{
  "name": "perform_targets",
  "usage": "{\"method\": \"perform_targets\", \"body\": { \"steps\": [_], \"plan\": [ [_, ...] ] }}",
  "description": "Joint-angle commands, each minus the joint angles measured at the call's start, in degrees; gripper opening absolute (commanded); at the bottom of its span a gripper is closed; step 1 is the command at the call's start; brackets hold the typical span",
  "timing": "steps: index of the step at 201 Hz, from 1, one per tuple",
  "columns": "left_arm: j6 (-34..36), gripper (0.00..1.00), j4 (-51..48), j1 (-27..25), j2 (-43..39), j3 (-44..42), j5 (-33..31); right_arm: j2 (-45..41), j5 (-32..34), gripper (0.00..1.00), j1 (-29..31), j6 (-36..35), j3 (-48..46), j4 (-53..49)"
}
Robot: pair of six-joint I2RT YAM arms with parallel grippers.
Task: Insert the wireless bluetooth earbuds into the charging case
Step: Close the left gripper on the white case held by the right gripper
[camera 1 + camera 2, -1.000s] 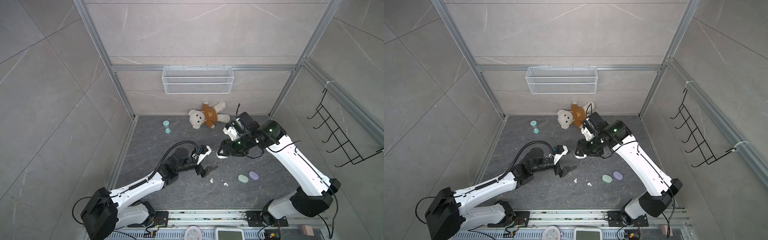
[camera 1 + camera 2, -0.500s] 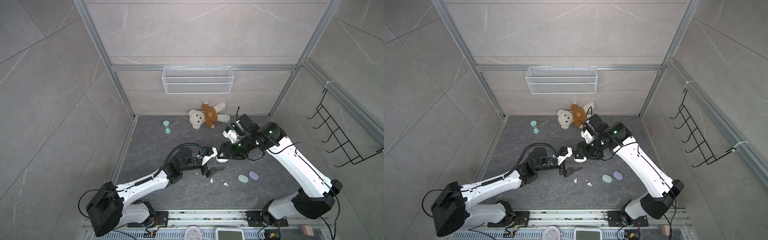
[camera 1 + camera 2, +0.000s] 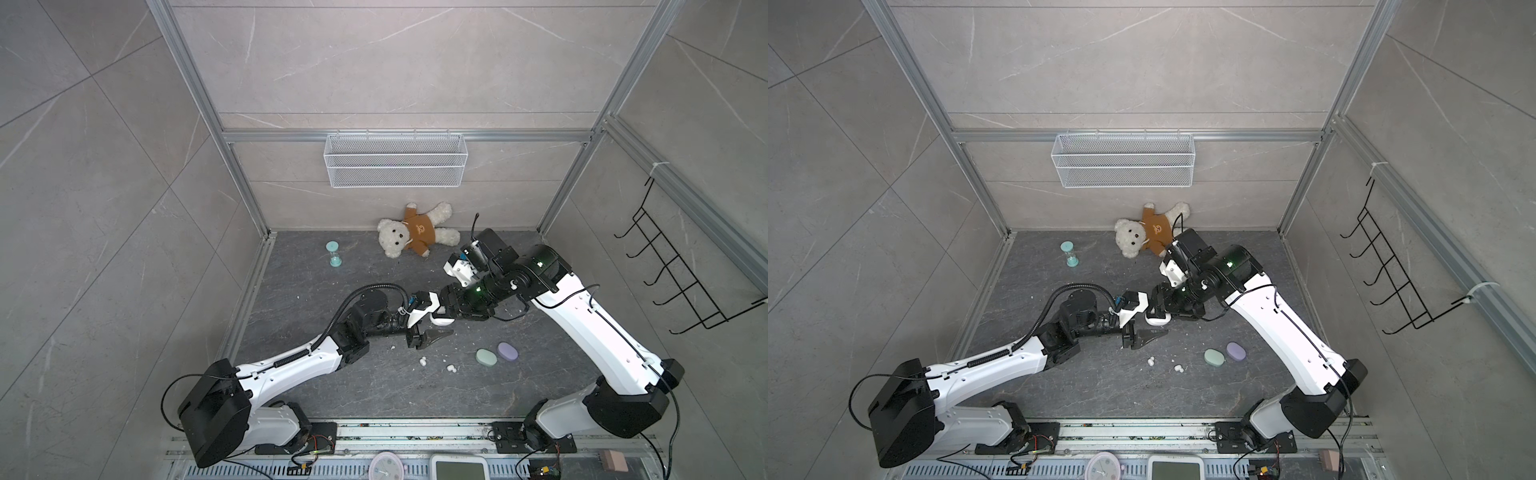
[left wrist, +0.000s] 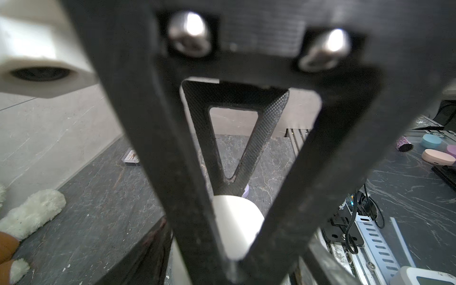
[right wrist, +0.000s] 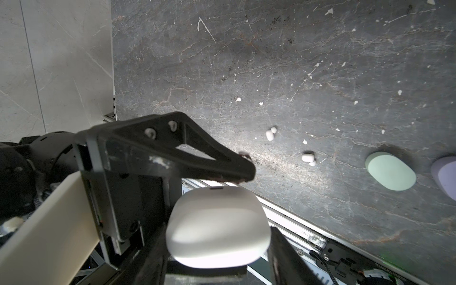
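- White earbud (image 3: 423, 360), second earbud (image 3: 450, 368): loose on tabletop, forward of centre, slightly apart.
- White charging case (image 3: 441, 320): aloft over tabletop centre, clamped in right gripper (image 3: 448, 312).
- Left gripper (image 3: 441, 326): fingers astride same case; grip cannot be told.
- Mint case (image 3: 486, 357), lilac case (image 3: 508, 351): side by side, right of earbuds.

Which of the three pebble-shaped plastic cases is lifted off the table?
The white case, held up in the right gripper; the mint green case and lilac case lie on the dark table.
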Motion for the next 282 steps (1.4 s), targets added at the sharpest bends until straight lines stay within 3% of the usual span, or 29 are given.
{"method": "perform_targets", "body": {
  "steps": [1,66,147,282],
  "plan": [
    [2.4,0.69,0.1,-0.4,0.1,2.5,1.8,-0.2,-0.8,0.57,0.5,0.5,1.7,0.1],
    [3.8,0.58,-2.2,-0.6,0.7,3.5,2.4,0.0,-0.6,0.57,0.7,0.4,2.2,0.0],
    [3.8,0.55,-1.6,-0.8,0.1,3.7,0.9,0.4,-0.9,0.57,0.9,0.3,2.4,-0.1],
    [3.5,0.39,-2.8,-0.9,0.6,4.4,1.3,0.8,-0.8,0.57,1.3,0.2,2.5,-0.3]
  ]
}}
